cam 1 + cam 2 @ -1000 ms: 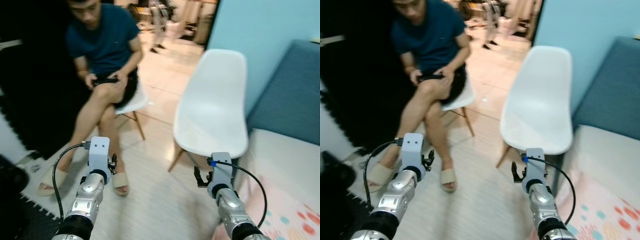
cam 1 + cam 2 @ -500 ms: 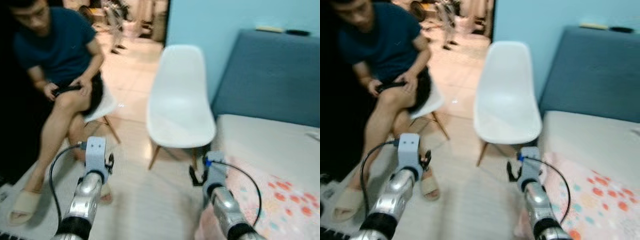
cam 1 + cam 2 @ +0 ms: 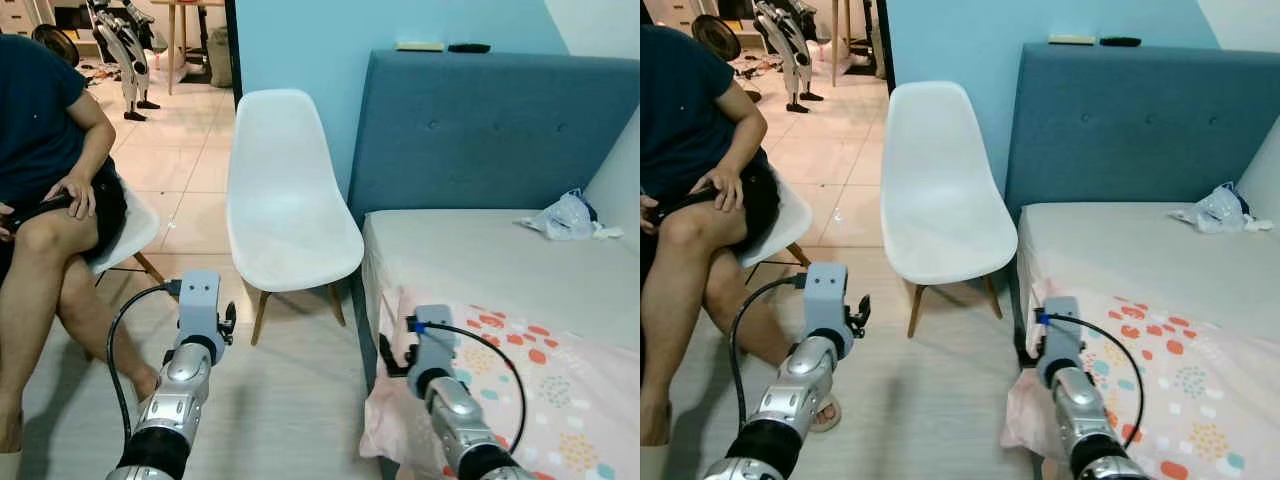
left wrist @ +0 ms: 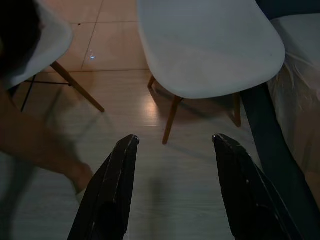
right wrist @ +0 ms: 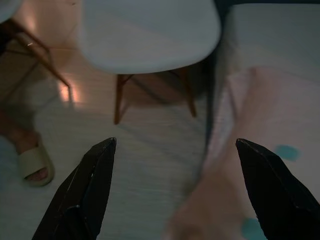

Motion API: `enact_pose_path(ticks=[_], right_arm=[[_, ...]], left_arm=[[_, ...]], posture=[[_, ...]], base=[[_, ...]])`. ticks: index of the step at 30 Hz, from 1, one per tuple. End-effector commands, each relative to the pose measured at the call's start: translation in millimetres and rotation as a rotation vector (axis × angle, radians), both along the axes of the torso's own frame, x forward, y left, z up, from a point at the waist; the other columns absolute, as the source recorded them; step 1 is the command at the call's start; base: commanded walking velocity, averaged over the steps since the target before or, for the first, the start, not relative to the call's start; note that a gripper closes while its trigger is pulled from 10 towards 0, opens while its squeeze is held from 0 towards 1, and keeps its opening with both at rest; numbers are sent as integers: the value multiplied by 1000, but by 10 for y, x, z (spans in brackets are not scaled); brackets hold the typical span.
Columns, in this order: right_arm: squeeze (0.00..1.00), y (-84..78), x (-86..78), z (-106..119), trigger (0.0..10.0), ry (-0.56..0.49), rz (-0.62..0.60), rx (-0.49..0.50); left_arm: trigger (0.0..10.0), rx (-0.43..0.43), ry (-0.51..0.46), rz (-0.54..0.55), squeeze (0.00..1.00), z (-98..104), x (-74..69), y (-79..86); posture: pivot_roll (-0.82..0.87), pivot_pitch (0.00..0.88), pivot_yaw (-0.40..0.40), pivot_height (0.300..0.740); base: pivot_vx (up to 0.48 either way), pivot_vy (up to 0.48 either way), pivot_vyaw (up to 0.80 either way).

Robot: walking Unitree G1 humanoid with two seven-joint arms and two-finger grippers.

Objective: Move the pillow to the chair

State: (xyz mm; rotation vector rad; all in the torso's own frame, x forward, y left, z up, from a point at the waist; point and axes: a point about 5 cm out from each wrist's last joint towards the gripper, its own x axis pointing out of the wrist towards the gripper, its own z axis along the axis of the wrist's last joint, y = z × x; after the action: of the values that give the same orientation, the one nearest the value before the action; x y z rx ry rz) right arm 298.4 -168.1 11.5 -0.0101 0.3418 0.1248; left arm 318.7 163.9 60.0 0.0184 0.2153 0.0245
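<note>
A white shell chair (image 3: 285,205) on wooden legs stands on the floor right beside the bed (image 3: 480,250). A pale side wall stands beside the blue headboard (image 3: 480,120) at the picture's far right edge; most of it is cut off. My left gripper (image 4: 175,140) is open and empty, held low over the floor in front of the chair. My right gripper (image 5: 175,142) is also open and empty, low by the bed's near corner, above the hanging flowered blanket (image 3: 520,390).
A person (image 3: 45,200) sits on a second white chair (image 3: 130,225) at the left, holding a phone, legs stretched onto the floor. A crumpled plastic bag (image 3: 567,215) lies on the bed near the headboard. Wood-look floor lies between me and the chair.
The camera has swung to the right: the bed and headboard have come into view and the person has slid to the left edge. Both arms keep the same pose, grippers open.
</note>
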Motion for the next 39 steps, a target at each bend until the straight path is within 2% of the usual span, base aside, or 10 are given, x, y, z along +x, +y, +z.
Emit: enact_pose_path(ticks=[1, 7, 39], right_arm=[[0, -33, 2, -2, 10000, 8, 2, -13], [0, -33, 12, 14, 10000, 0, 10, -9], [0, -15, 10, 14, 10000, -7, 4, -2]], left_arm=[[10000, -6, -7, -9, 0, -21, -21, 2], [10000, -35, -20, -9, 0, -18, -29, 14], [10000, -26, -22, -15, 0, 7, 11, 43]], posture=[[0, 42, -17, 740], [-4, 44, -15, 740], [-1, 42, -3, 740]], base=[[0, 0, 0], [147, 0, 0], [295, 0, 0]])
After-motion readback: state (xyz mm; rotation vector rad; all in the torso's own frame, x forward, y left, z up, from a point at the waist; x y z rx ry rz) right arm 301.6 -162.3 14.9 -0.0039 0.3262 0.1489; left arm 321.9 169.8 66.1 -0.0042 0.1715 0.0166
